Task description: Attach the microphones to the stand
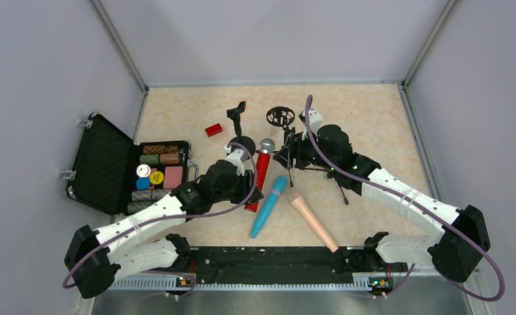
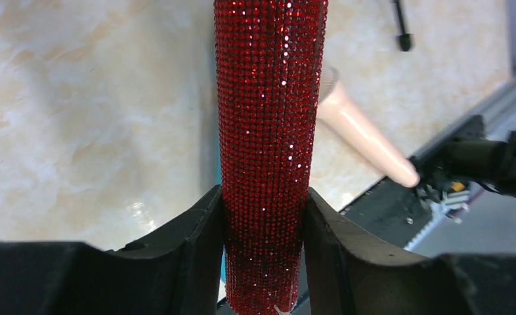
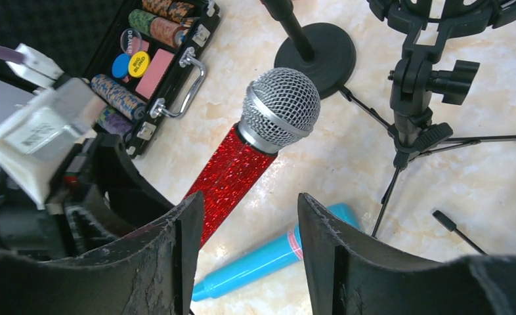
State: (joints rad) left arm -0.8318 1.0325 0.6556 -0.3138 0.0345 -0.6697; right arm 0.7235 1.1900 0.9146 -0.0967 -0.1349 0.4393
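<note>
My left gripper (image 2: 265, 216) is shut on the handle of the glittery red microphone (image 2: 268, 118). In the top view its grey mesh head (image 1: 266, 145) points toward the back, and my left gripper (image 1: 251, 195) holds its lower part. The cyan microphone (image 1: 268, 207) and the peach microphone (image 1: 314, 222) lie on the table to the right of it. The tripod stand with a round basket mount (image 1: 280, 117) stands behind. My right gripper (image 3: 249, 216) is open and empty beside the stand (image 3: 413, 85), looking down on the red microphone's head (image 3: 281, 108) and the cyan microphone (image 3: 262, 262).
A second stand with a round base (image 3: 321, 49) and a clip (image 1: 237, 111) stands left of the tripod. A small red block (image 1: 213, 130) lies at the back left. An open black case of poker chips (image 1: 104, 164) sits at the left. A black rail (image 1: 268, 262) runs along the near edge.
</note>
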